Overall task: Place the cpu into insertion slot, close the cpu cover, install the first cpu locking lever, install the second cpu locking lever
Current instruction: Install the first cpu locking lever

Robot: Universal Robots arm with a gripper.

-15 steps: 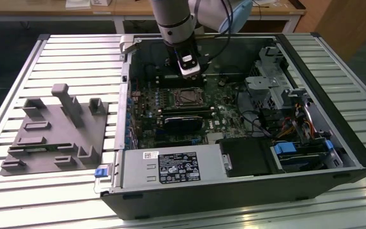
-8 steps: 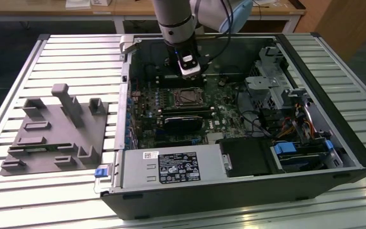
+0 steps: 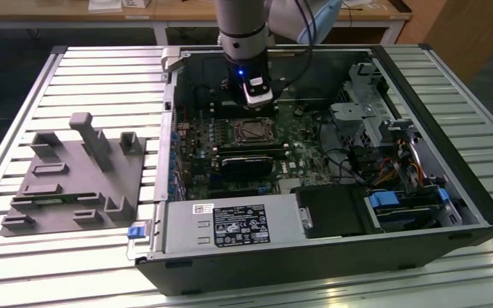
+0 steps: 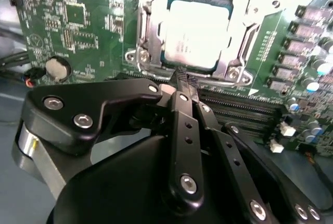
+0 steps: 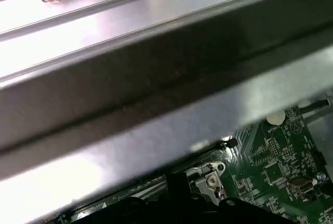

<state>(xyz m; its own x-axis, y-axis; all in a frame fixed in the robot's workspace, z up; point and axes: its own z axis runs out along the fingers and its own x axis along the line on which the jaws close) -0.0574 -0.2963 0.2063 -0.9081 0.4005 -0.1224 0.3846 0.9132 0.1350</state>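
The cpu [image 4: 195, 31], a pale silver square, lies in the insertion slot [image 3: 253, 131] on the green board. The cpu cover [image 4: 151, 31], a silver frame, lies flat around it with the chip showing through its window. My gripper [image 4: 182, 77] has its black fingers [image 4: 179, 125] pressed together, the tips right at the socket's edge, and I see nothing between them. In the exterior view the gripper [image 3: 255, 102] hangs inside the open computer case just behind the socket. Whether the locking levers are latched I cannot tell.
The open computer case [image 3: 452, 192] lies on a slatted metal table [image 3: 101, 77]. Black memory modules [image 3: 246, 151] run beside the socket, and cables and drive bays [image 3: 375, 122] fill the exterior view's right. A grey fixture [image 3: 75, 173] stands outside the case at the left.
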